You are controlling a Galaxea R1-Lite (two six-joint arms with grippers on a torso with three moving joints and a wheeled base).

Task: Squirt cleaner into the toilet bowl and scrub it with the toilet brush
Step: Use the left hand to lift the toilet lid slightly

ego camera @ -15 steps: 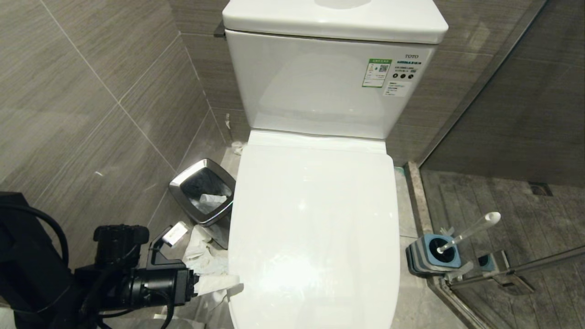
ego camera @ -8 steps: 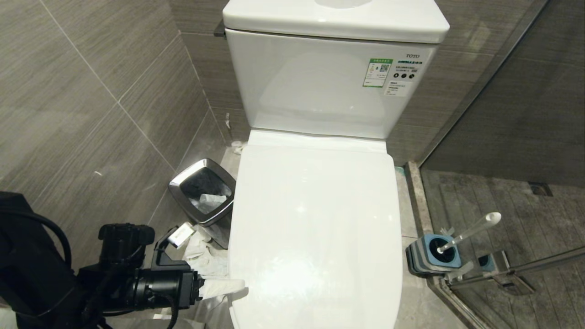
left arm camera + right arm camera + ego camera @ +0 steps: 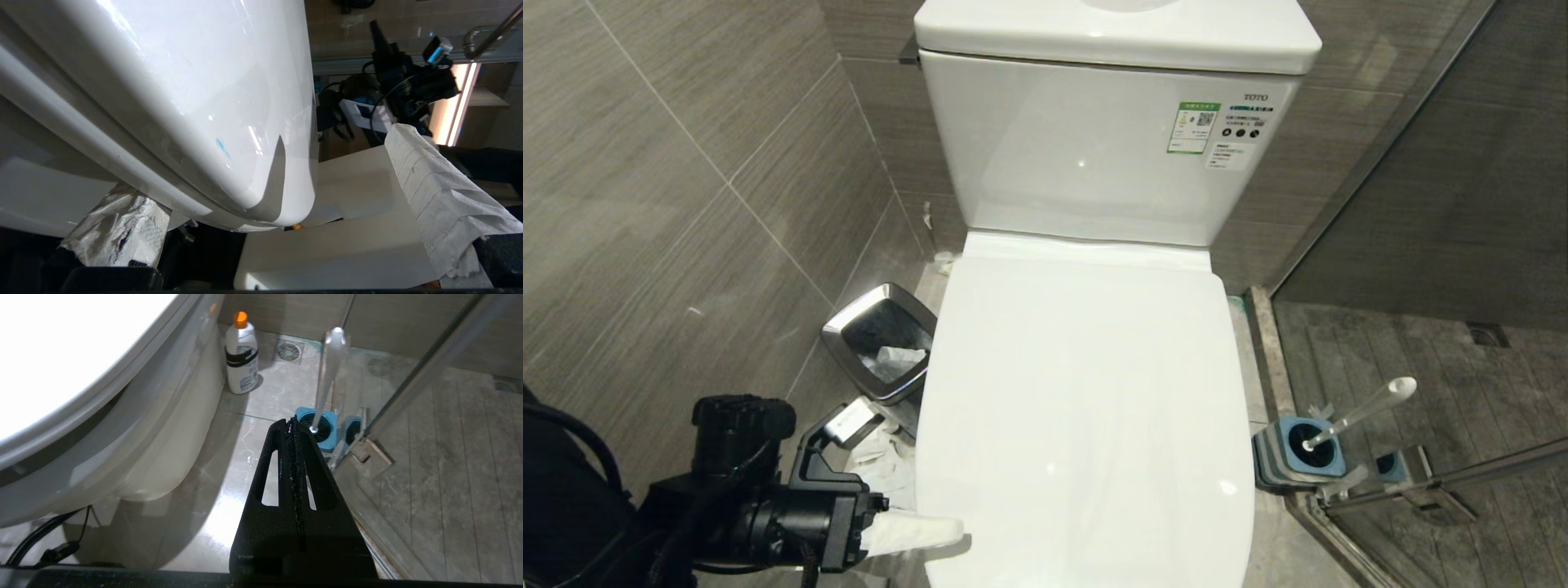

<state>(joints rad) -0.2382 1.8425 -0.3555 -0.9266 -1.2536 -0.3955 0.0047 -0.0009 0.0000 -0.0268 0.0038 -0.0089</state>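
1. Head view: the toilet bowl (image 3: 1086,408) fills the middle with its lid down, so the basin and any cleaner in it are hidden; the tank behind it bears a green sticker (image 3: 1194,126); just beside the toilet's left flank stands a small steel-rimmed bin (image 3: 880,340) holding crumpled white paper; more loose paper (image 3: 882,461) lies on the floor between the bin and the toilet's front corner.
2. Same view: the left gripper (image 3: 915,531) sits low at the toilet's front left corner, its paper-wrapped finger reaching to the lid's edge; on the toilet's right, near the glass partition, a square blue-and-grey holder (image 3: 1298,457) contains the toilet brush (image 3: 1364,412), whose pale handle leans away from the toilet.
3. Left wrist view: the left gripper (image 3: 286,228) has its fingers (image 3: 429,179) spread wide, each wrapped in white paper; one lies under the toilet's seat edge and the other stands beyond the lid's outer face, so the lid's corner sits between them; a small turquoise smear (image 3: 222,148) marks the lid near that corner.
4. Right wrist view: the right gripper (image 3: 294,424) hangs beside the toilet's right flank with its black fingers pressed together on nothing; beyond it the brush stands in the blue holder; a white bottle (image 3: 242,355) with an orange cap stands on the floor tiles against the toilet's base.
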